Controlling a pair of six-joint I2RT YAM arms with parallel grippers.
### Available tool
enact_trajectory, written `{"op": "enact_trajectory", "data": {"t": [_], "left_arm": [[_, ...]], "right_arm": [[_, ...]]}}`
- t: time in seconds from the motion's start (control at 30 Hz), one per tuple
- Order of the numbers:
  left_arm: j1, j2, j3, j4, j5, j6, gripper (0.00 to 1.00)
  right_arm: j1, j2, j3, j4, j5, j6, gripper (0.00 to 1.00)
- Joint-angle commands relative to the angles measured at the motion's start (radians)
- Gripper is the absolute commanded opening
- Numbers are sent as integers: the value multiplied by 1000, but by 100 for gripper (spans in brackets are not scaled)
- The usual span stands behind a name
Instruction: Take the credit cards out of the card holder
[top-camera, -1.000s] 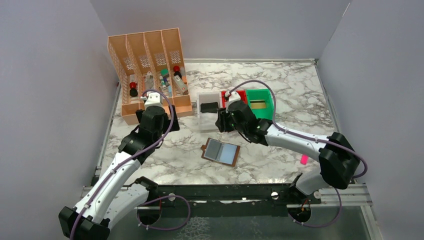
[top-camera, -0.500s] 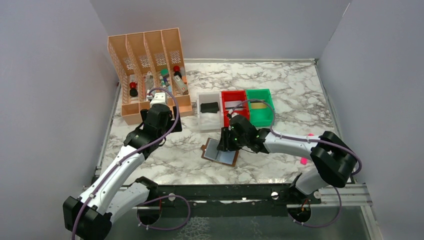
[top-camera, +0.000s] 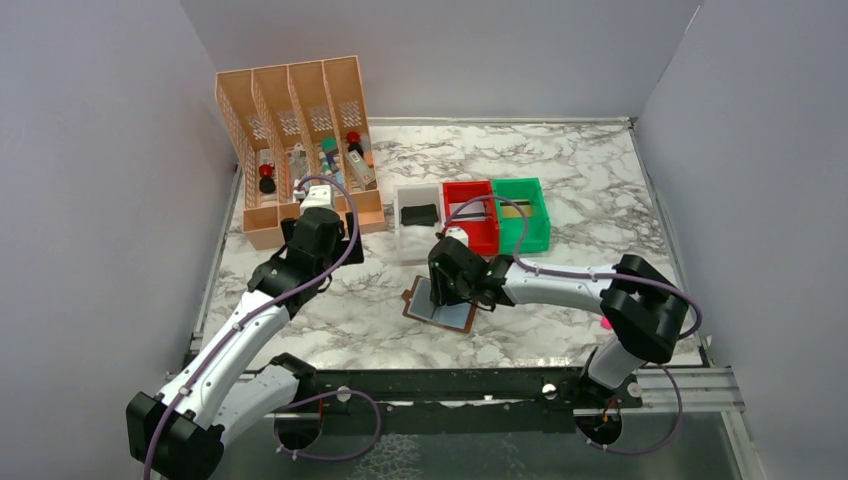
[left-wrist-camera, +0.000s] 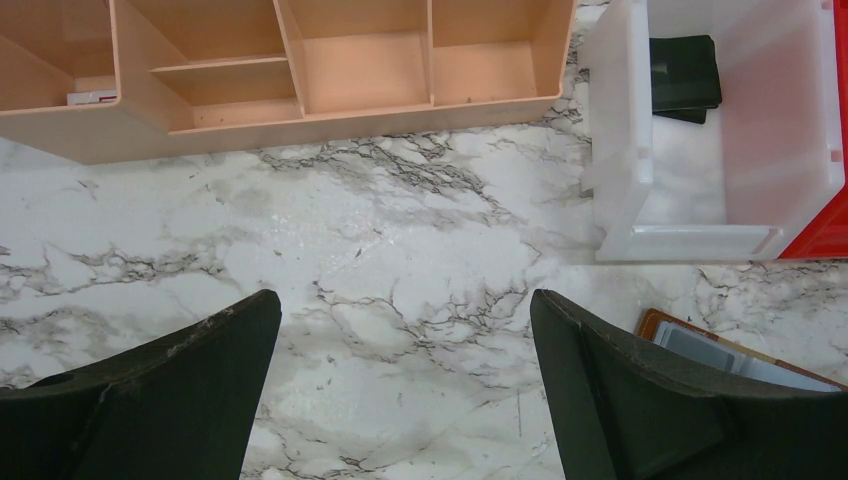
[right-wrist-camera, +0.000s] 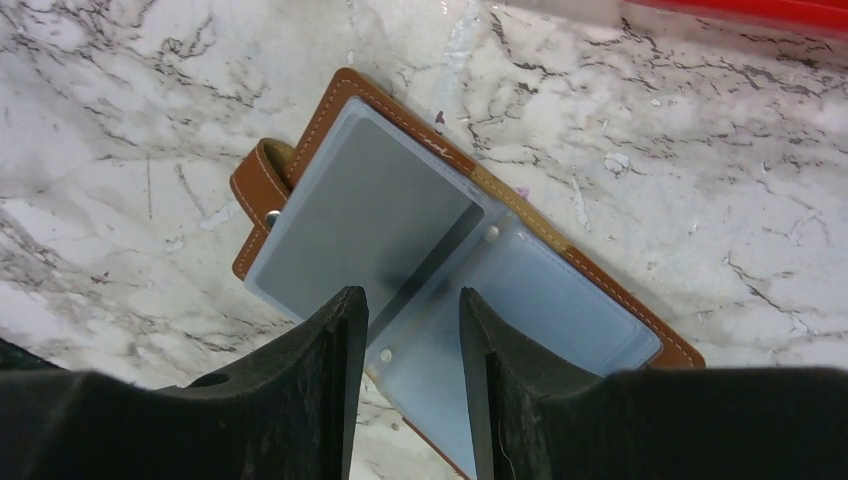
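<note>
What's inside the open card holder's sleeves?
In the card holder, a grey card shows in the strap-side sleeve; the other sleeve's contents are unclear; the right gripper covers the near edge.

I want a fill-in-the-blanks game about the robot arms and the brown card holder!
1. The card holder lies ___ on the table, under the right gripper.
2. The left gripper has its jaws wide apart and holds ___.
3. The middle bin of the three in a row is ___.

Missing words: open, nothing, red.
</note>
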Motion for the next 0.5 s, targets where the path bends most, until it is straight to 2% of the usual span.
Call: {"op": "enact_trajectory", "data": {"t": [0.0, 0.47], "left_arm": [[8, -8, 1, 10, -7, 8, 99], [12, -21, 1, 10, -6, 9, 99]], "right_arm": [[23, 13, 20, -49, 111, 61, 44], [90, 129, 131, -110, 186, 87, 49]]}}
